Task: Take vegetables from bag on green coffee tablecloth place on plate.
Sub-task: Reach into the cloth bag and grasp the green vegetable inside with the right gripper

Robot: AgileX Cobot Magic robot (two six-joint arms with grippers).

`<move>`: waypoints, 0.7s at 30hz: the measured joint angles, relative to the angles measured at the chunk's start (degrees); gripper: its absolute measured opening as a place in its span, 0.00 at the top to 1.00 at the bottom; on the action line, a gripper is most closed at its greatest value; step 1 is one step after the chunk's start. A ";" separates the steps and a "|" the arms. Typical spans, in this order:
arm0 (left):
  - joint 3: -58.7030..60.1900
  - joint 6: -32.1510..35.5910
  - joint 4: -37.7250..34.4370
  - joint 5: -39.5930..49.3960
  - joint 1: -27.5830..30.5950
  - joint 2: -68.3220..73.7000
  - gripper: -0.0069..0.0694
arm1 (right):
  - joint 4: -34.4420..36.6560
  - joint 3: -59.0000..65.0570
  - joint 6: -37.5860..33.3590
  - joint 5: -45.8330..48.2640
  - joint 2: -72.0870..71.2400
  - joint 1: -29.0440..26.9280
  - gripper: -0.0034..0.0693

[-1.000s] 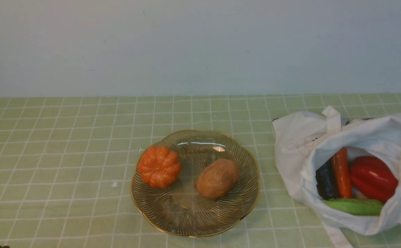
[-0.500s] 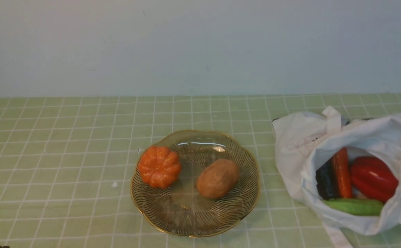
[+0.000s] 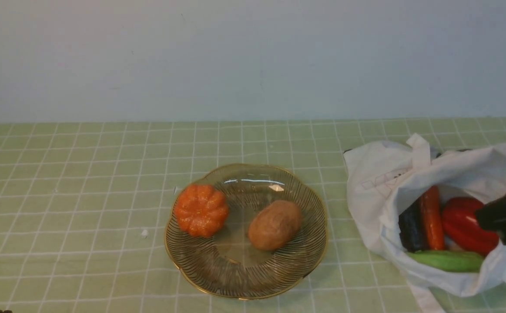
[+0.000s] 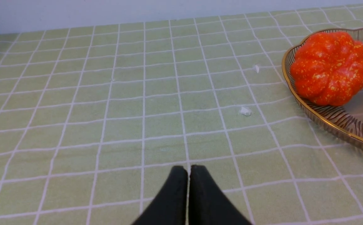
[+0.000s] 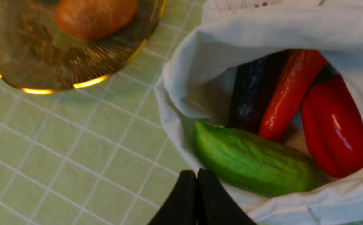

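Observation:
The white bag (image 3: 379, 182) lies open at the right on the green coffee tablecloth (image 3: 83, 174). Inside it are vegetables: a green cucumber (image 3: 446, 261), an orange carrot (image 3: 430, 217), a dark eggplant (image 3: 410, 228) and a red pepper (image 3: 464, 221). The plate (image 3: 309, 261) sits mid-table and holds an orange pumpkin (image 3: 201, 210) and a brown potato (image 3: 274, 224). My right gripper (image 3: 485, 219) hangs shut over the bag's mouth, in front of the pepper. In the right wrist view its tips (image 5: 196, 175) are just short of the cucumber (image 5: 253, 159). My left gripper (image 4: 188, 170) is shut over bare cloth, left of the plate (image 4: 325, 115).
Two small white scraps (image 3: 144, 233) lie on the cloth left of the plate. A pale wall (image 3: 253, 61) closes off the back of the table. The bag's strap handles (image 3: 419, 150) stick out at its far and near sides.
My right gripper has come into the front view from the right edge and now covers part of the red pepper. The plate and its vegetables have not moved.

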 joint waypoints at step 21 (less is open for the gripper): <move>0.00 0.00 0.00 0.00 0.00 0.00 0.92 | -20.27 -1.39 7.31 -8.40 20.65 9.32 0.65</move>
